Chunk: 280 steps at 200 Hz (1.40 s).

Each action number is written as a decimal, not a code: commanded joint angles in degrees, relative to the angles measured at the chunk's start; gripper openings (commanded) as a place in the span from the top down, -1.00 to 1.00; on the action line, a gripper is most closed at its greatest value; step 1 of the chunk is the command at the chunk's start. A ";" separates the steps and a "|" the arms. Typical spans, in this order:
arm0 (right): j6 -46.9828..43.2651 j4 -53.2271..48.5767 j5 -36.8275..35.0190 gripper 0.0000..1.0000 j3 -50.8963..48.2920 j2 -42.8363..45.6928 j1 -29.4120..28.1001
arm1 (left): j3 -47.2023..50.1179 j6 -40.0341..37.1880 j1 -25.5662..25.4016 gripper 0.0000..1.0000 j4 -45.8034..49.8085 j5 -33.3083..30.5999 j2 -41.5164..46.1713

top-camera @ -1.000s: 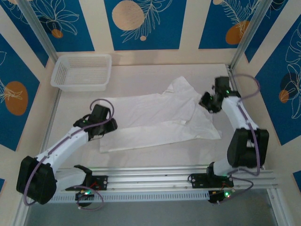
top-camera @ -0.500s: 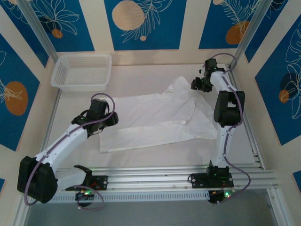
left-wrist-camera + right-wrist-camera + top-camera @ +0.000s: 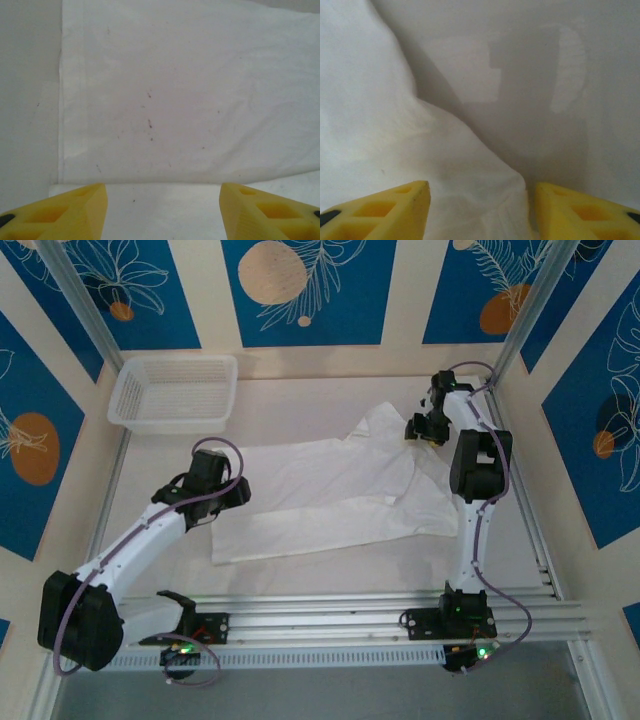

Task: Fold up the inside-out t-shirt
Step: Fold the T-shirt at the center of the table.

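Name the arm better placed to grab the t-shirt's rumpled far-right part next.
Right. The right gripper, open, hovers at that rumpled edge of the t-shirt; the left gripper sits over the opposite, flat end.

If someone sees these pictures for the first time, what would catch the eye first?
The white t-shirt spread across the middle of the table draws the eye first. The left fingers stand open over its left edge, the right fingers over a raised fold at its far right. A white mesh basket sits in the far left corner.
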State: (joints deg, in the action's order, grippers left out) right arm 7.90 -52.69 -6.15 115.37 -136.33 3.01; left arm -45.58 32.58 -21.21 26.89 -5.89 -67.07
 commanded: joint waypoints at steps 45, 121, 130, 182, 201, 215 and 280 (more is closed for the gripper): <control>-0.17 -5.00 3.29 0.92 9.07 -4.90 0.16 | -6.61 2.06 2.16 -0.29 0.18 -1.62 -8.12; 1.95 2.70 4.68 1.00 -3.54 10.69 0.84 | -19.78 6.15 8.75 -0.30 1.90 -9.35 -26.72; 2.12 3.06 4.49 1.00 -4.81 11.29 1.04 | -21.04 5.77 9.28 -0.30 1.43 -9.54 -28.62; 3.15 3.99 6.65 1.00 -8.92 12.67 1.52 | -28.97 4.87 11.03 -0.18 1.13 -12.92 -38.66; 3.23 3.90 7.28 1.00 -8.95 12.59 1.39 | -31.19 4.17 11.60 -0.17 0.80 -15.91 -41.72; 3.15 3.91 7.25 1.00 -8.87 12.58 1.39 | -32.26 2.86 12.12 -0.17 -0.84 -17.47 -43.65; 3.24 3.66 8.51 1.00 -8.33 12.51 1.73 | -32.03 -1.88 15.56 -0.18 -16.11 -8.24 -50.89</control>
State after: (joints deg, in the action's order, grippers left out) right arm 10.48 -48.62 -0.01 106.45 -124.73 4.32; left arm -76.69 32.42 -7.88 17.65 -19.20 -115.55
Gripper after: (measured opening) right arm 0.067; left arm 0.587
